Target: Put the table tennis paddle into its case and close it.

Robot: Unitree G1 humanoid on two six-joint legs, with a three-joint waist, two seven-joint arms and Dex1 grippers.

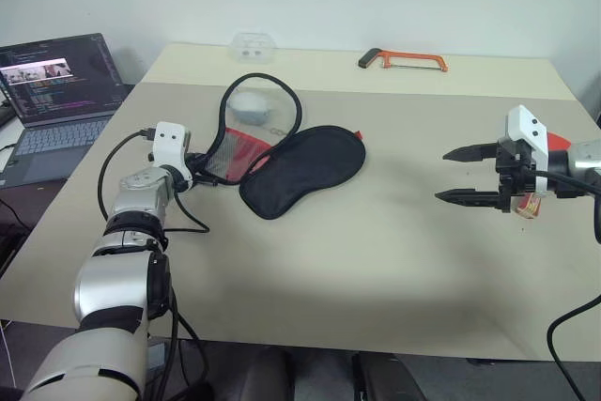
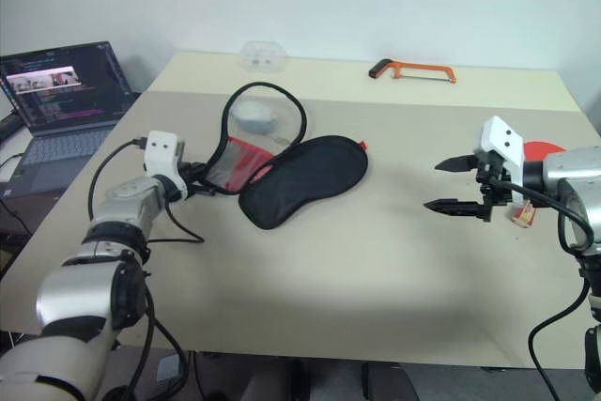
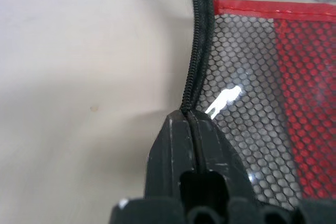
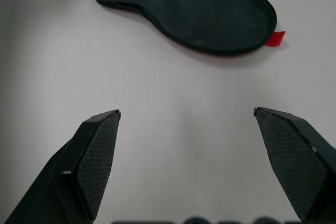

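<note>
Left wrist view, left fingers (image 3: 191,129) pinching case (image 3: 252,124) edge

No text, brand name or number can be read anywhere. The laptop (image 1: 58,100), off the counter's left edge, has its screen lit with rows of lines too small to make out. On the case's (image 3: 252,103) black mesh pocket sits a small white patch of glare, with no lettering legible beside it.
</note>
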